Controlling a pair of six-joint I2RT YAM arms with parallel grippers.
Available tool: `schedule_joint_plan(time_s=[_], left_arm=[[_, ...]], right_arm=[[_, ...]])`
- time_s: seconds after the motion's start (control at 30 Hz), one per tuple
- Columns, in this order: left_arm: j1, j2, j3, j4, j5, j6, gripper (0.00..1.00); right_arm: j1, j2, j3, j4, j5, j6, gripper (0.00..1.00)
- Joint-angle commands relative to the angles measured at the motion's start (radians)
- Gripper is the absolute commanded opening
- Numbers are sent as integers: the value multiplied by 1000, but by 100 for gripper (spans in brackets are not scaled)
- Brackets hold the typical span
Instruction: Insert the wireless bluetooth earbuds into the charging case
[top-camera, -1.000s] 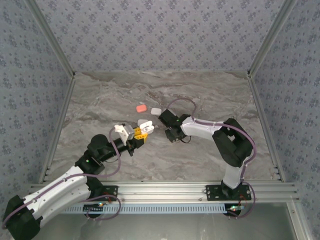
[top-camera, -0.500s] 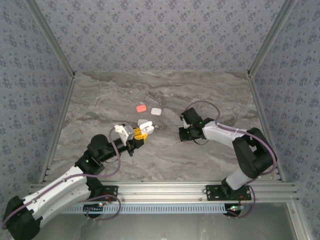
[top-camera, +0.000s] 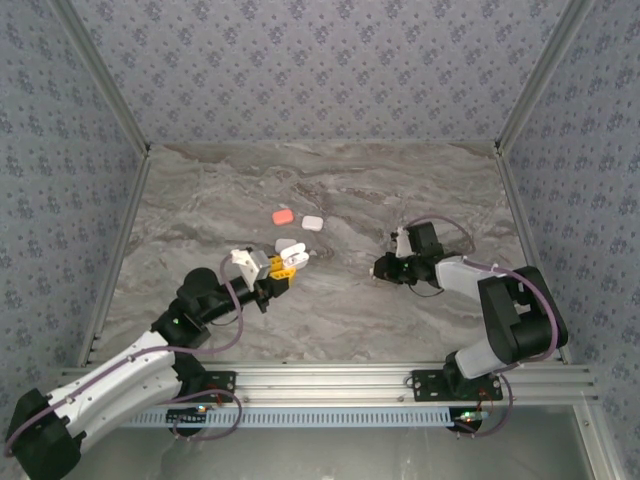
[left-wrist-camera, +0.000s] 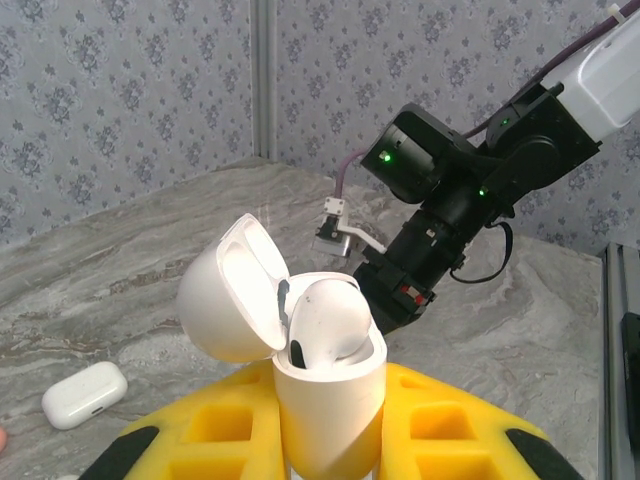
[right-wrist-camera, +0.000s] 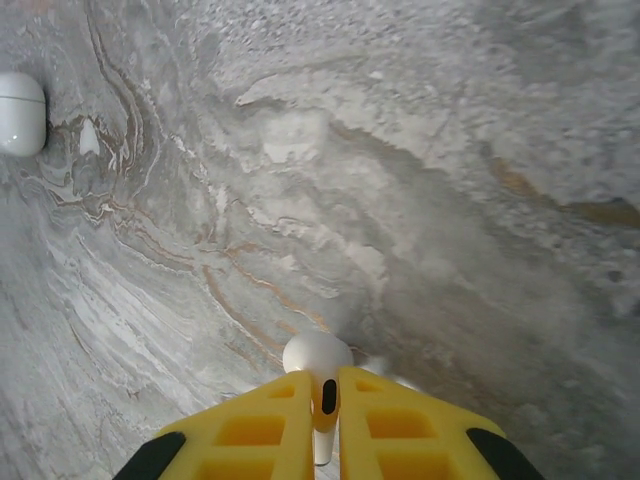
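Note:
My left gripper (left-wrist-camera: 328, 440) is shut on the body of a white charging case (left-wrist-camera: 330, 385), held upright with its lid (left-wrist-camera: 225, 300) hinged open to the left. One white earbud (left-wrist-camera: 328, 318) sits in the case. From above, the left gripper (top-camera: 281, 265) and case (top-camera: 291, 250) hang over the table's middle. My right gripper (right-wrist-camera: 322, 388) is shut on another white earbud (right-wrist-camera: 315, 355), stem pinched between the yellow fingers, bulb poking out just above the marble. In the top view the right gripper (top-camera: 384, 268) is low, right of the case and apart from it.
A coral-red closed case (top-camera: 282, 215) and a white closed case (top-camera: 312, 223) lie behind the left gripper. The white closed case (left-wrist-camera: 85, 393) also lies on the marble at the left of the left wrist view. Another white case (right-wrist-camera: 20, 112) shows at the far left. The right arm (left-wrist-camera: 450, 200) is beyond the held case.
The right arm has swung right, away from the cases, and its jaws have closed on the earbud. The left arm and its case have stayed put.

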Motion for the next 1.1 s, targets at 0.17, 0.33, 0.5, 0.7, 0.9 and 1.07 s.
schedule_joint_plan(time_s=[0.17,0.33,0.5,0.7,0.9,1.07], left_arm=[[-4,29,45,44,7,-9,0],[-4,51,50,56,11,-10,0],[-4,62,50,65,13,-10,0],[-3,57,48,60,14,-11,0],[-4,31,40,47,6,-9,0],[-4,14,35,36,0,-7,0]], right_arm=[[-86,-31,-40,-29,14,4,24],[-59,-103,4,-151,126,-48,33],[52,-117,111,-336,326,-140,44],[143,-26,218,-429,420,-194,49],[189,75,306,-480,487,-212,50],[213,137,343,-496,499,-214,46]])
